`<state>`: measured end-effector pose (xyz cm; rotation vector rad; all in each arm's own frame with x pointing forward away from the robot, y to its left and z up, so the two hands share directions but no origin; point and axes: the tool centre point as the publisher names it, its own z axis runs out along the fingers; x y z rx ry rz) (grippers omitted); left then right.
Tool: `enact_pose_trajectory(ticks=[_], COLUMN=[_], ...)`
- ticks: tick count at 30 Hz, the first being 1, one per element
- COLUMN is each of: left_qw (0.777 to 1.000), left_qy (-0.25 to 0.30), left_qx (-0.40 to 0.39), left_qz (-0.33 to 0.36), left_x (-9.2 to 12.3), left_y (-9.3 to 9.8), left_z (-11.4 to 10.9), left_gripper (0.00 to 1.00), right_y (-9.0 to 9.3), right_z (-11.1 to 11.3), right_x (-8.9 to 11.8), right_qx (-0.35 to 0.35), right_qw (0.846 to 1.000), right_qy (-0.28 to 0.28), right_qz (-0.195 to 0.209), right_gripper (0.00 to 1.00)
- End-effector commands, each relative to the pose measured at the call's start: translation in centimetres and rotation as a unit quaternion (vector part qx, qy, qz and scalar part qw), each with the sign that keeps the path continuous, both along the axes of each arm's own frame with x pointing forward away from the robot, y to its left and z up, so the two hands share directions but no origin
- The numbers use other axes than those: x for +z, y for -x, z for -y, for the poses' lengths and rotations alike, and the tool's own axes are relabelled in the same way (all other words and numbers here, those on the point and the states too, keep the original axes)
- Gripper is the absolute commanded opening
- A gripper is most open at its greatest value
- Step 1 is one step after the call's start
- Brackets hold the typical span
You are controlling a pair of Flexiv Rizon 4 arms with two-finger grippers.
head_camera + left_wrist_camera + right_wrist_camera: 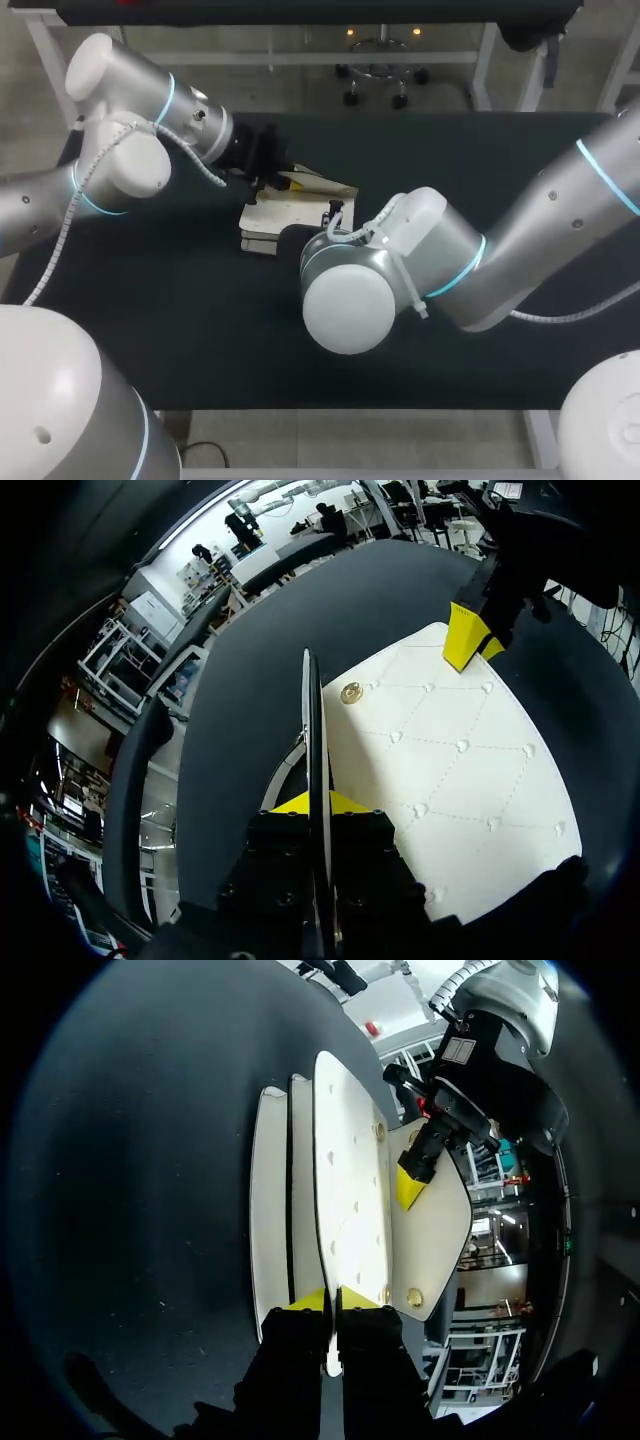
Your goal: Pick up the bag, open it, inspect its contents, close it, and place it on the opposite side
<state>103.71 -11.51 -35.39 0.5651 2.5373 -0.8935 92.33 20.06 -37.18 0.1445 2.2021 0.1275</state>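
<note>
A white quilted bag lies near the middle of the dark table, its flap lifted off the body. My left gripper is at the bag's far left edge. In the left wrist view, that gripper is shut on the thin edge of the flap, which carries a brass snap. My right gripper is shut on the edge of the bag's quilted body panel. Beside the flap, the bag's other body layers lie flat. From overhead, the right wrist mostly hides the right gripper. The bag's inside is not visible.
The black table stretches bare to the right and front of the bag. My right arm's bulky elbow hangs over the table just in front of the bag. My left arm's wrist crosses the table's back left corner.
</note>
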Motion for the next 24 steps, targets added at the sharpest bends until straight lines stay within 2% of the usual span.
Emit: enact_pose_trajectory(ticks=[1, 8, 9, 11, 12, 15, 19, 20, 23, 24], left_qw=[1.0, 0.999, 0.999, 0.999, 0.999, 0.996, 0.994, 0.994, 0.993, 0.994], left_qy=[0.017, 0.012, 0.018, 0.028, 0.031, 0.063, 0.077, 0.077, 0.075, 0.074], left_qx=[-0.002, 0.001, 0.005, 0.011, 0.015, 0.02, 0.031, 0.033, 0.033, 0.032], left_qz=[0.016, 0.031, 0.033, 0.034, 0.038, 0.051, 0.073, 0.076, 0.08, 0.08], left_x=[-0.6, -1.1, -0.8, -0.1, 0.3, 1.6, 2.5, 2.6, 2.7, 2.7], left_y=[1.6, 2.4, 2.3, 2.3, 2.3, 2.7, 3.0, 3.0, 3.0, 3.0], left_z=[-0.4, -0.5, -0.7, -0.9, -1.0, -1.4, -1.8, -1.8, -1.8, -1.8], left_gripper=[0.0, 0.0, 0.09, 0.85, 1.0, 1.0, 1.0, 0.93, 0.62, 0.63], right_y=[0.1, 0.1, 0.1, 0.1, 0.1, 0.1, 0.1, 0.1, 0.1, 0.1], right_z=[0.2, 0.2, 0.2, 0.2, 0.2, 0.2, 0.2, 0.2, 0.2, 0.2], right_x=[-0.4, -0.4, -0.4, -0.4, -0.4, -0.4, -0.4, -0.4, -0.4, -0.4], right_qx=[0.004, 0.004, 0.004, 0.004, 0.004, 0.004, 0.004, 0.004, 0.004, 0.004], right_qw=[1.0, 1.0, 1.0, 1.0, 1.0, 1.0, 1.0, 1.0, 1.0, 1.0], right_qy=[-0.004, -0.004, -0.004, -0.004, -0.004, -0.004, -0.004, -0.004, -0.004, -0.004], right_qz=[0.014, 0.014, 0.014, 0.014, 0.014, 0.014, 0.014, 0.014, 0.014, 0.014], right_gripper=[0.0, 0.0, 0.0, 0.0, 0.0, 0.0, 0.0, 0.0, 0.0, 0.0])
